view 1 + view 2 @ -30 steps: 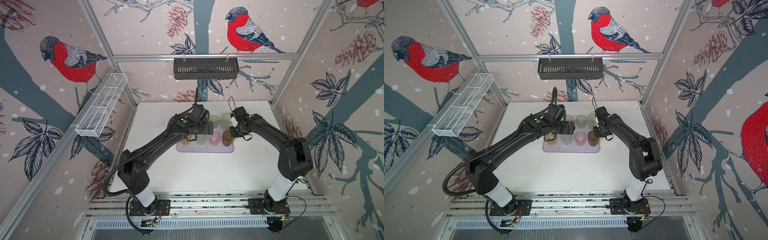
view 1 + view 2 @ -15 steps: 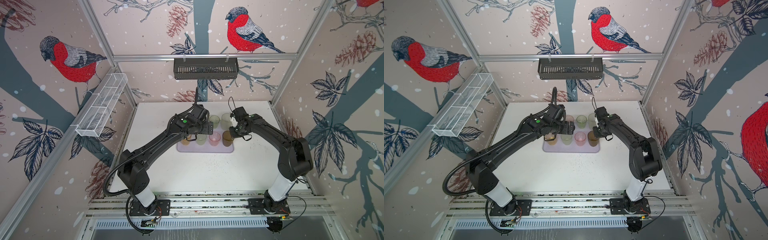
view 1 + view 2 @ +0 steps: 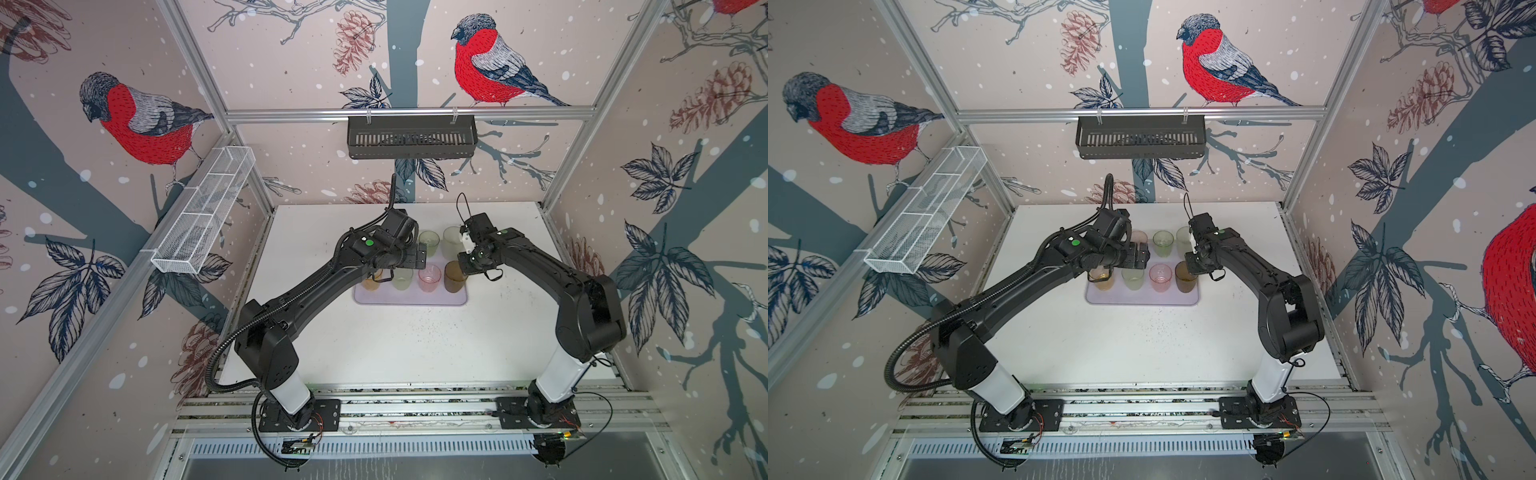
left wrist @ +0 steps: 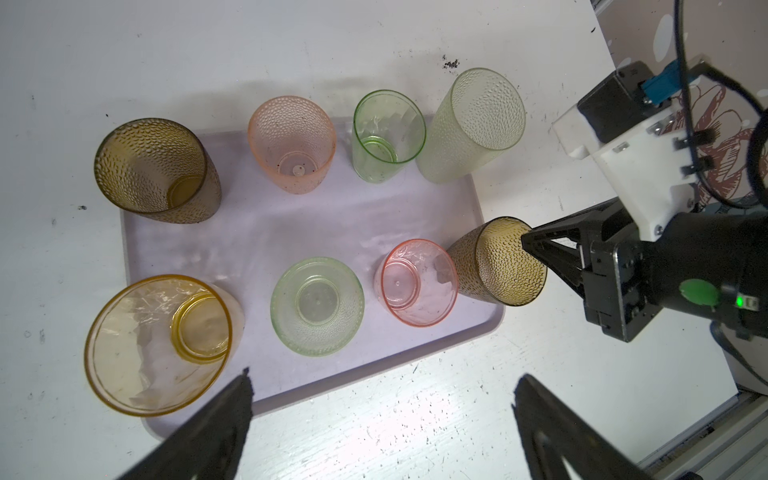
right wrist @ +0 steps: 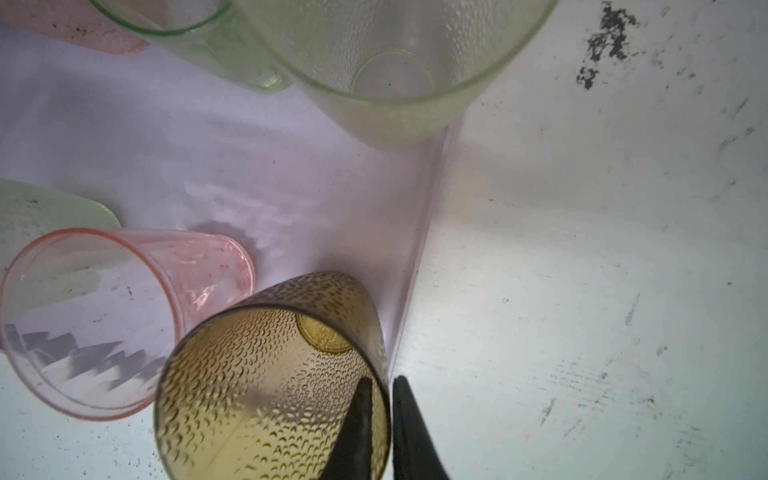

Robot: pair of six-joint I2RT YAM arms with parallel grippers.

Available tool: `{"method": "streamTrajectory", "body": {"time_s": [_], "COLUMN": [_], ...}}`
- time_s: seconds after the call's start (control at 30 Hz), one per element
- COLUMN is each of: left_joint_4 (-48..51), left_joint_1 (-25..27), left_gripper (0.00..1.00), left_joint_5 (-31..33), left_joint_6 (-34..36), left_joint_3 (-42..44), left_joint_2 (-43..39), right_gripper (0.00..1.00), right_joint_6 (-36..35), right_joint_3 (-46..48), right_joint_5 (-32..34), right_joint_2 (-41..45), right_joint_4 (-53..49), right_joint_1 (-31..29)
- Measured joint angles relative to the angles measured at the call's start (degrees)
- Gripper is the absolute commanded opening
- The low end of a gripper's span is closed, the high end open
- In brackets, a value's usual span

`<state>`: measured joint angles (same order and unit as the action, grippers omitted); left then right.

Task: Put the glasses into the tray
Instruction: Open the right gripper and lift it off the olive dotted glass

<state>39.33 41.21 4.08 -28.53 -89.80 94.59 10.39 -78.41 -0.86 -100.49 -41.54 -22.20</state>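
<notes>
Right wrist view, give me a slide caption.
Right gripper pinching the brown glass's rim at the tray's corner.

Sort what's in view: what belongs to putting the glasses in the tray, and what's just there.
Job:
glasses
tray
right gripper, its fingers astride the brown glass wall
left gripper, open

Just there:
black basket
wire basket

The tray (image 3: 409,300) lies on the counter (image 3: 415,345), in the middle toward the far side. On the tray stand the glasses (image 3: 429,277) in two rows of four, one row near and one far. The right gripper (image 5: 380,419) is at the right end of the near row, one of its fingers (image 5: 357,415) inside that end glass. The left gripper (image 4: 382,415) hangs over the tray's left part.
</notes>
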Motion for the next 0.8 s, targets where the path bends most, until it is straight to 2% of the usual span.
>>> {"method": "streamTrajectory", "body": {"time_s": [0.43,0.8], "left_joint_4": [-0.24,-1.29], "left_joint_1": [-0.07,-1.51], "left_gripper": [0.98,0.98], "left_joint_5": [0.24,3.65], "left_joint_6": [0.44,0.46], "left_joint_3": [0.0,1.73], "left_joint_2": [-0.39,-2.91], "right_gripper": [0.29,0.35], "right_joint_6": [0.15,0.15], "right_joint_3": [-0.79,-1.27], "right_joint_5": [1.07,2.36], "right_joint_2": [0.9,3.85], "right_joint_4": [-0.04,0.11], "right_joint_1": [-0.02,0.0]}}
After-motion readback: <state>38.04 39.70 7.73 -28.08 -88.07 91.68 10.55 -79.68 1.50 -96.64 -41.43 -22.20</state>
